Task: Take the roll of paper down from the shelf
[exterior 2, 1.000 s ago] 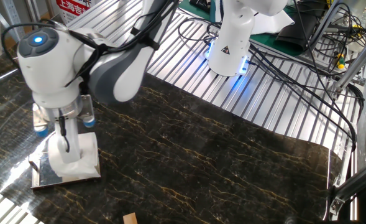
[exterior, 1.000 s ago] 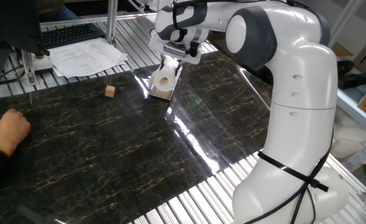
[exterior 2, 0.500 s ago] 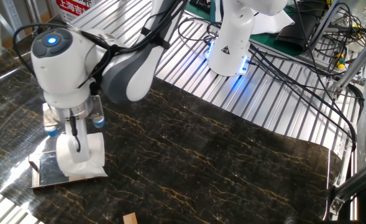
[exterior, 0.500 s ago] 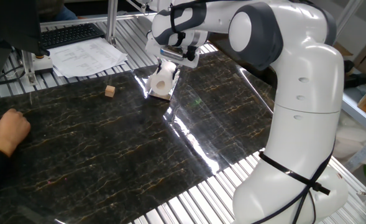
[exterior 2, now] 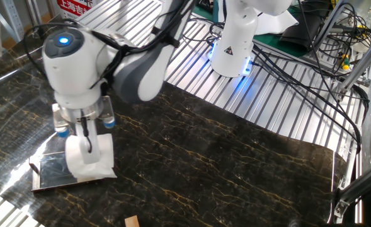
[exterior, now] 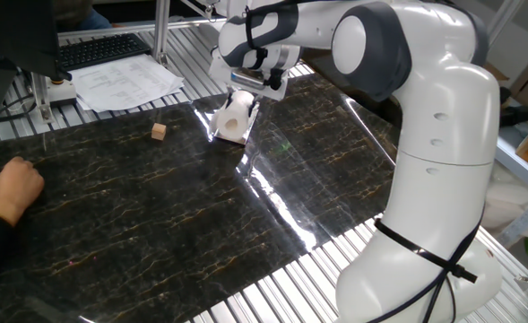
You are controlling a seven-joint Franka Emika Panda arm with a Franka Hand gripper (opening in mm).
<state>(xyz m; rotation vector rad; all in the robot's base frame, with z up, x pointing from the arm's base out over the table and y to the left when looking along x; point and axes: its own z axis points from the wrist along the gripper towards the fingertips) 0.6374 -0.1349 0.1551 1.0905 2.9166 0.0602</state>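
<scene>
Other fixed view — roll of paper: gripped in the end effector, now shifted sideways toward the shelf edge, partly past the pale base compared with a second ago. Shelf: unmoved on the dark surface. Judgement — removal under way; roll not yet set down.
</scene>
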